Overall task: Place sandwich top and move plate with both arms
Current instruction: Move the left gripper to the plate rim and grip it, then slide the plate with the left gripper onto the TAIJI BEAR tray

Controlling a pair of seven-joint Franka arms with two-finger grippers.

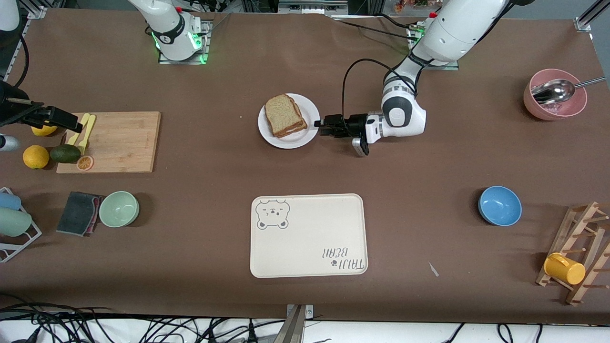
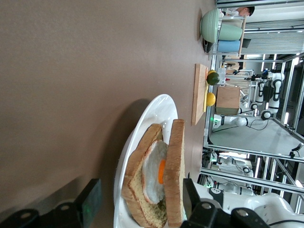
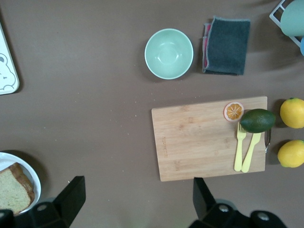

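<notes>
Item: sandwich top (image 1: 284,114), upper centre of frame, already on the egg slice on the plate (image 1: 305,137). Left gripper (image 1: 320,126) straddles plate's rim, jaws apart, gripping nothing. Right gripper (image 3: 137,199) wide open, empty, waiting high over the board's end. We judge a one-sided lift could tip the sandwich.

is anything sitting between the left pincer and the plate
Nothing visible. The left pincer is already at the rim of the plate, at the edge toward the left arm's end, fingers open around that rim with only bare table beside it.
</notes>
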